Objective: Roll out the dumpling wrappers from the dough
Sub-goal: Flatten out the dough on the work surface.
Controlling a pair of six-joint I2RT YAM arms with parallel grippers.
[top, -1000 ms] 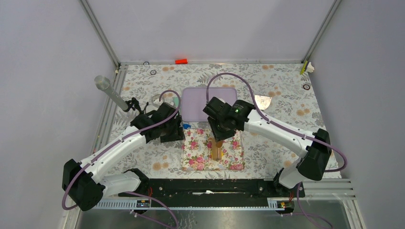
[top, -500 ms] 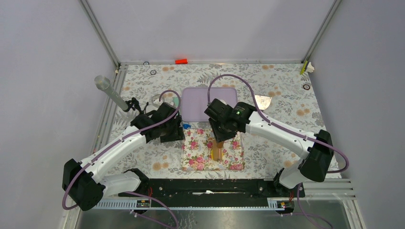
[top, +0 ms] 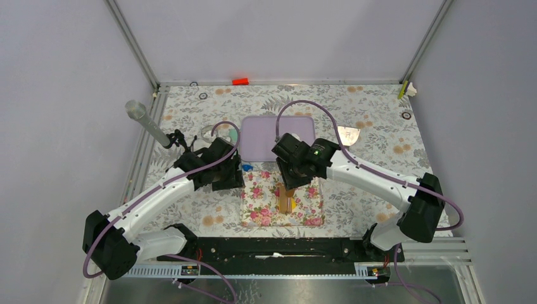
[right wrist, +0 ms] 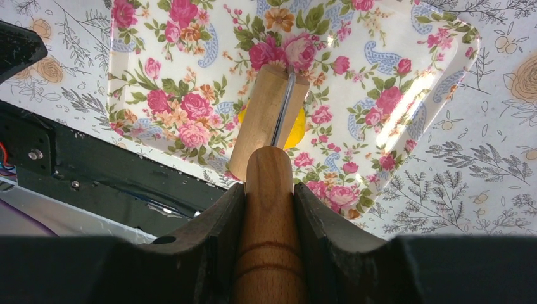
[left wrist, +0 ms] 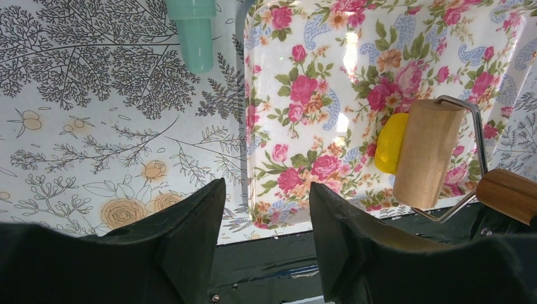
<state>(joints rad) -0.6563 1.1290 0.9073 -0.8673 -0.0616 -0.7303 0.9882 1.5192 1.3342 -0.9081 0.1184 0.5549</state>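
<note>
Both my pincers are working to one end: right gripper (right wrist: pixel 269 190) clenching the roller handle (right wrist: pixel 269 247) so its drum (right wrist: pixel 263 123) is flattening the dough (right wrist: pixel 295 130) at the floral tray's (right wrist: pixel 405 63) centre, left gripper (left wrist: pixel 266 190) released, hovering off the tray's 10 o'clock corner.

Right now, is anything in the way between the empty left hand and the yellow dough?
Only partly. The wooden roller, held by the right hand, covers the far side of the dough. Its near edge shows, with only bare tray between it and the left hand.
</note>
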